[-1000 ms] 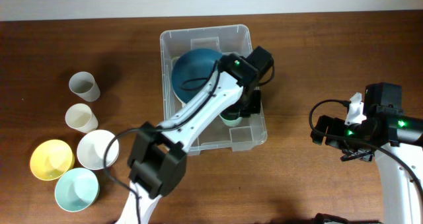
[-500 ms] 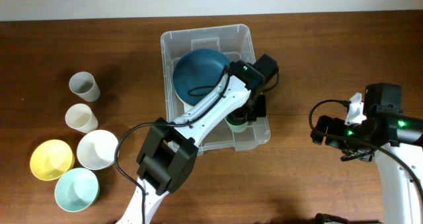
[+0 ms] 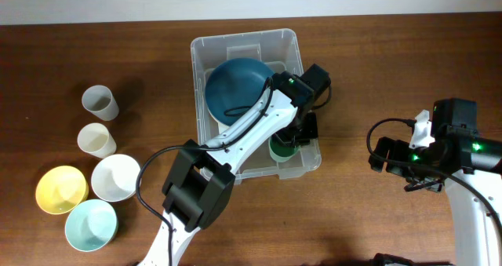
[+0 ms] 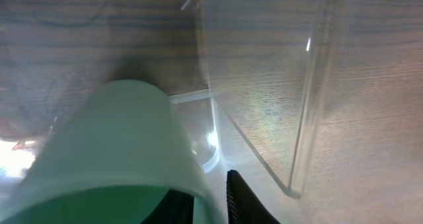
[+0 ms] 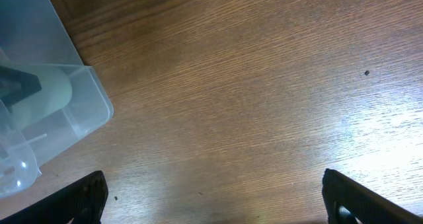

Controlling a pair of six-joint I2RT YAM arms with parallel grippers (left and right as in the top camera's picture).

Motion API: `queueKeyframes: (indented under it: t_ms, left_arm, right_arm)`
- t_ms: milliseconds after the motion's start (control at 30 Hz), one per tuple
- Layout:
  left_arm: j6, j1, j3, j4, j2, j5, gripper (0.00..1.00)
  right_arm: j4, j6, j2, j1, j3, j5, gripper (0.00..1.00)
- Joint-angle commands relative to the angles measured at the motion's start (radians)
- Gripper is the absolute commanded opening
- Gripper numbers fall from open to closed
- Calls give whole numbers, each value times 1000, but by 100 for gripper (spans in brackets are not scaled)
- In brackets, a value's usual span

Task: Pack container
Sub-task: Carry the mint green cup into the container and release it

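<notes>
Letting go with the left gripper (image 3: 290,138) of a pale green cup (image 3: 279,151), jaws parted around its wall near the rim, so far as the blurred left wrist view allows. Releases it inside the container (image 3: 245,35), at the near right corner, just beside a blue bowl (image 3: 235,89) that fills the far half. Places the container mid-table, long axis running from the far edge toward the robot, walls all around the left gripper and well apart from the right gripper (image 5: 211,201), spread wide and empty over the bare table (image 5: 251,85). Makes the left arm by far the nearer; probably calls for no more than a wider opening and a retreat. Cannot tell whether the cup's base touches the container floor: masked by the wrist from overhead, cropped and out of focus up close. Cannot make out any floor detail beneath the cup either.
</notes>
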Motion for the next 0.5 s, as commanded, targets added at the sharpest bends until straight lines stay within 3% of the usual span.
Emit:
queueKeyframes:
  t_ms: [0,267,467]
  left_arm:
    - [-2,-8,0,-20,8,26,19]
    - [37,2,12,-31,-12,-11,18]
    - [37,73,24,-35,-137,-247,18]
  right_arm:
    - [0,-3,-4,7,-3,-2,99]
    - [0,-3,-4,7,-3,-2,99]
    - [0,-3,-4,7,-3,-2,99]
